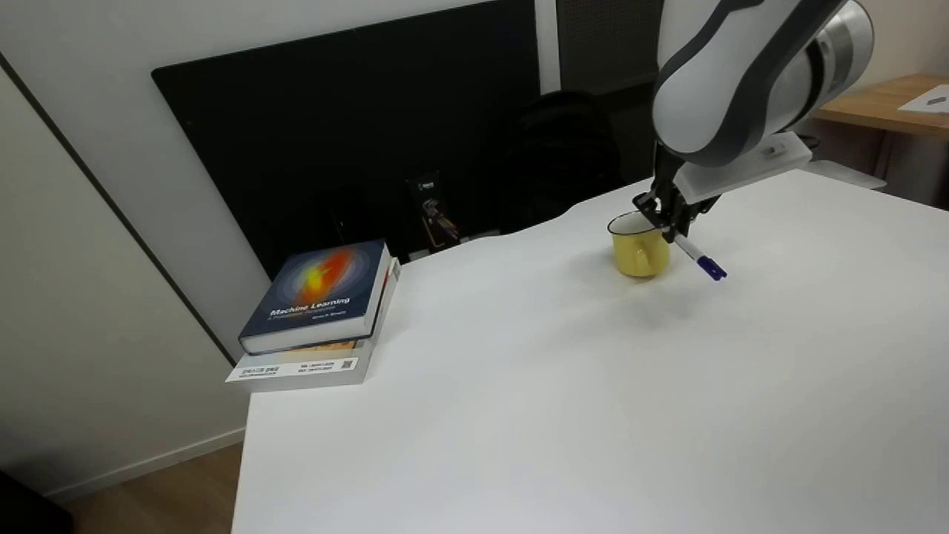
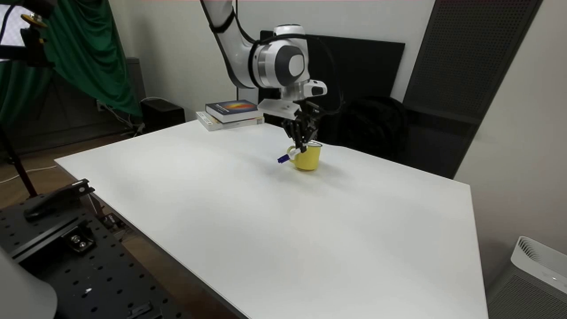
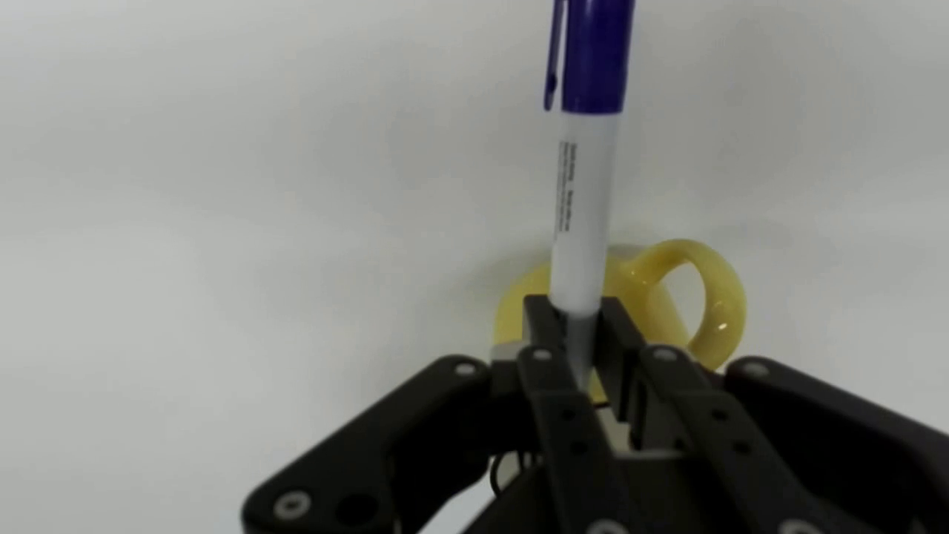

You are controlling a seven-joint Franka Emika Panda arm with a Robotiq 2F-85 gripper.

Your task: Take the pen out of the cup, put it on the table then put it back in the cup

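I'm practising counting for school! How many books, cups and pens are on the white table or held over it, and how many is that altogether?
Books: 2, stacked
Cup: 1
Pen: 1, held in the pincer
Total: 4

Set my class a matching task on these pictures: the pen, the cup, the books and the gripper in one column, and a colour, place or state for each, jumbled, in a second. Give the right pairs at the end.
Column one
1. pen
2. cup
3. books
4. gripper

Column two
A. black, shut on something thin
B. stacked at an edge of the table
C. white and dark blue, held in a grip
D. yellow, standing upright

Right pairs: 1-C, 2-D, 3-B, 4-A
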